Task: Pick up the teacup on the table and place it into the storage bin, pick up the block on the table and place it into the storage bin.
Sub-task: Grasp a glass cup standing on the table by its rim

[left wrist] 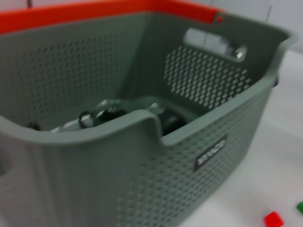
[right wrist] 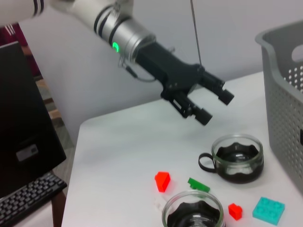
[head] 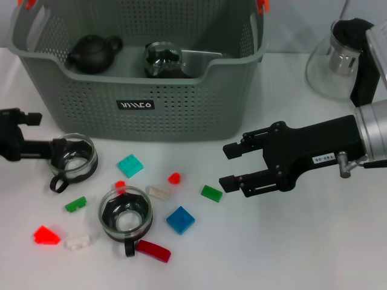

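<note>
Storage bin [head: 139, 78] fills the upper left and centre of the head view; a dark teapot [head: 94, 53] and a glass cup [head: 163, 60] already lie inside. A clear glass teapot [head: 338, 60] stands at upper right, outside the bin.

Right gripper [head: 233, 164] hovers at centre right, jaws spread, nothing between them, fingers pointing toward frame left. Left gripper [head: 33, 136] sits at the left edge, released, empty, its tips just beside one teacup [head: 74, 158].

Key relation: that teacup lies directly beyond the left gripper's tips, toward frame right, handle turned toward the lower left. Left arm is clearly the nearer one. A second teacup [head: 125, 212] stands lower centre, between both arms.

Blocks scatter around the cups: teal block [head: 130, 165], blue block [head: 180, 220], green block [head: 211, 193] nearest the right gripper, red block [head: 46, 235] at lower left. Judgement: nothing blocks the left gripper's reach.
</note>
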Motion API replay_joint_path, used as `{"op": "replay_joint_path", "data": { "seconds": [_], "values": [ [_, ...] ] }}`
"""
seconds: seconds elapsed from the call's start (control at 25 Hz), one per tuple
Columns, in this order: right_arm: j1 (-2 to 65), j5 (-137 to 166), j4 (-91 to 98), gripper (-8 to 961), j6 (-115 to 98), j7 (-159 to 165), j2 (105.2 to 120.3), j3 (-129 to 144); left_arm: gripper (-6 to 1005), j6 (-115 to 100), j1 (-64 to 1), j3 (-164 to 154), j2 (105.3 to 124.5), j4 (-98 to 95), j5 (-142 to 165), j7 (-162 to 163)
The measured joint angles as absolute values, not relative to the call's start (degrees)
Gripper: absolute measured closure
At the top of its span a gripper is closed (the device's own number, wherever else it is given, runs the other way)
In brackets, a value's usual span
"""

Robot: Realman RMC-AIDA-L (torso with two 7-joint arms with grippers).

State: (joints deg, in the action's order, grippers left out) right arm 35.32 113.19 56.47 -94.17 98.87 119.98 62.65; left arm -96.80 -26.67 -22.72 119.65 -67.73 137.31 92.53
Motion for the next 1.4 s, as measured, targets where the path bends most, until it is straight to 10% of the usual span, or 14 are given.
{"op": "replay_joint_path", "data": {
  "seconds": [1.4],
  "values": [
    [37.62,115.14,55.71,249,-91.08,100.05,119.53,62.64,255,-85.7,-37.33,-50.12,118.09,-68.38,163.61,135.14]
  ]
}}
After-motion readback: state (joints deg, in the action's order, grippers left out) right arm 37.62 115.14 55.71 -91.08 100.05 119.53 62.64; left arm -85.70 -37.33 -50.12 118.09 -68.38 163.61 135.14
